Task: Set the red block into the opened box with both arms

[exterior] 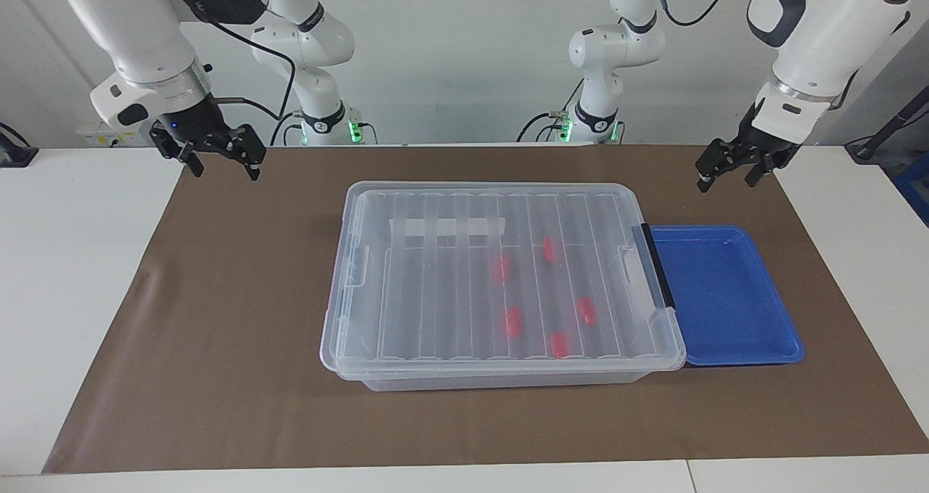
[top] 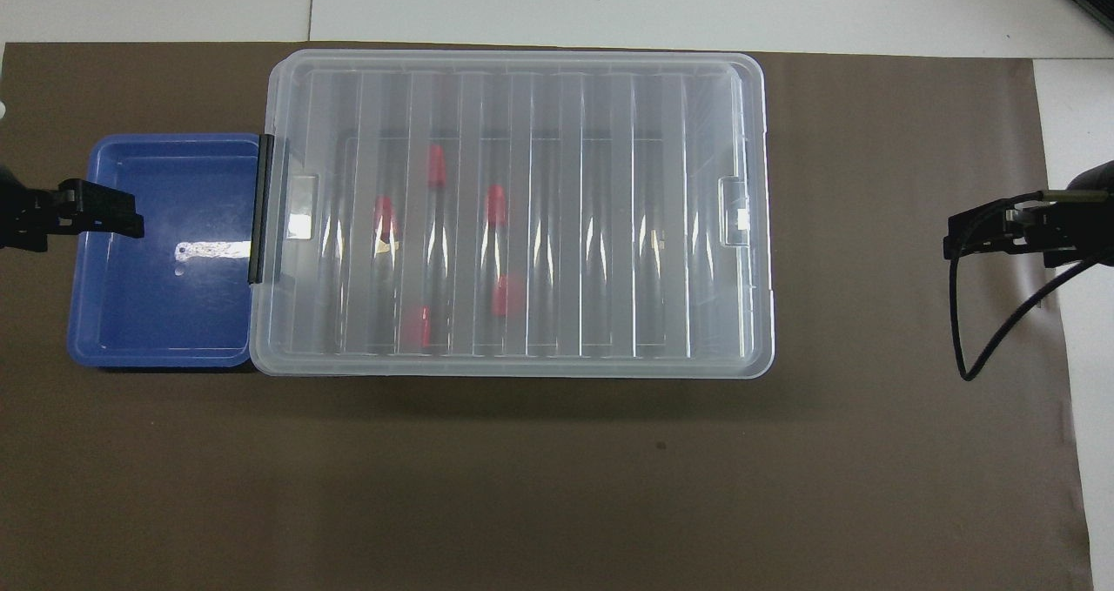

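Judging by the layout, the task looks finished: five small bright red blocks (exterior: 513,321) lie inside the large clear plastic box (exterior: 501,279), under its ribbed lid. Beside the box sits an empty blue tray (exterior: 726,293). Left gripper (exterior: 733,170) and right gripper (exterior: 218,160) hang open, holding nothing.

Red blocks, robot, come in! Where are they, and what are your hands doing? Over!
Left hand and right hand open, empty, raised over the mat. Five red blocks inside the box. Lid on. Blue tray empty beside it.
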